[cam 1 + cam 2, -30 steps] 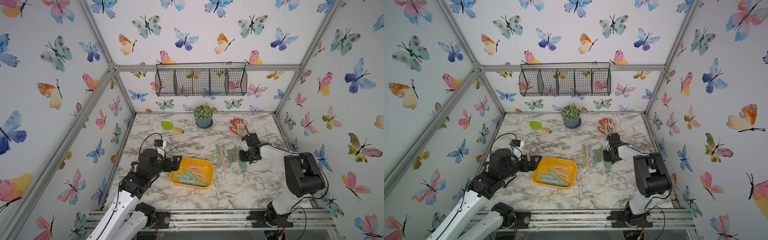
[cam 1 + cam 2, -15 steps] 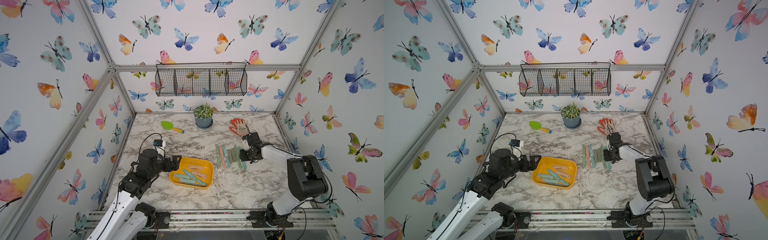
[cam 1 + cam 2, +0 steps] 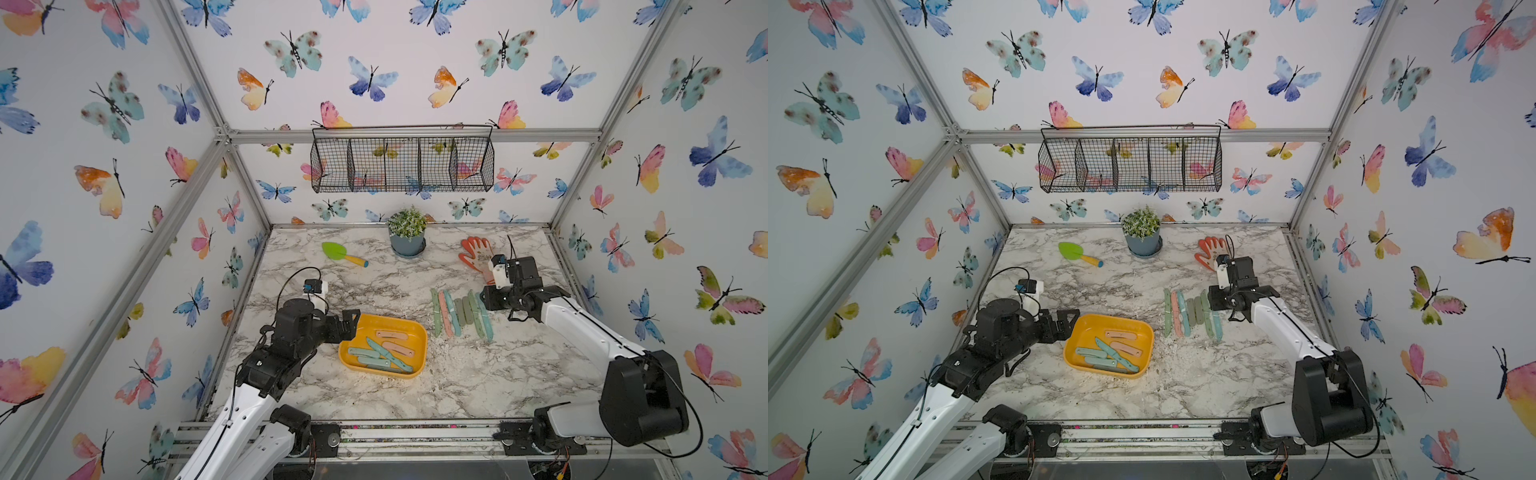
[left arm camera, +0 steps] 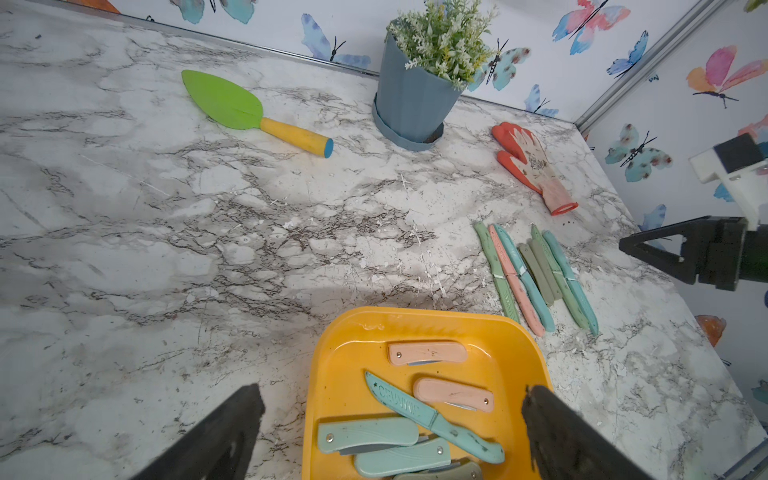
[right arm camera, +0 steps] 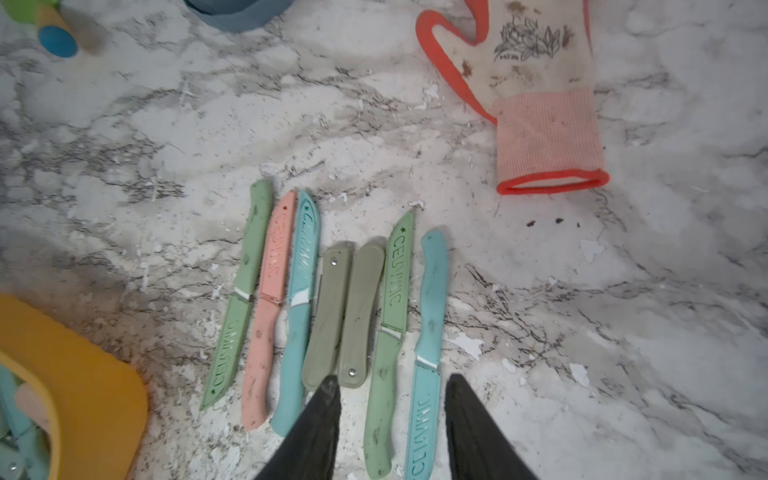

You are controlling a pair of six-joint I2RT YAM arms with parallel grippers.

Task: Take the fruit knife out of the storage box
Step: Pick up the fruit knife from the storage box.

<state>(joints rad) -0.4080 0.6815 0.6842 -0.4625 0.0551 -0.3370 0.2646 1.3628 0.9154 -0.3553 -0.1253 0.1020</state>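
The right gripper (image 5: 392, 377) hangs well above the right end of the row of knives (image 5: 332, 311) on the marble. Its fingers (image 5: 320, 419) are apart and clamped on nothing, and two of the row's knives lie flat beneath the gap. Compared with a second ago, the gripper sits over the same end of the row, but the elbow of the right arm (image 3: 582, 328) has drawn farther back behind it. The row itself has not shifted. A glove (image 5: 544, 137) lies beyond the gripper, clear of the knives.

The left gripper (image 4: 392, 390) has not moved. Its fingers are spread wide at the edge of the storage box (image 4: 353, 332) and grip nothing. Directly ahead of it, inside the box, the teal fruit knife (image 4: 432, 415) lies unfolded among folded pink and teal ones, as before.
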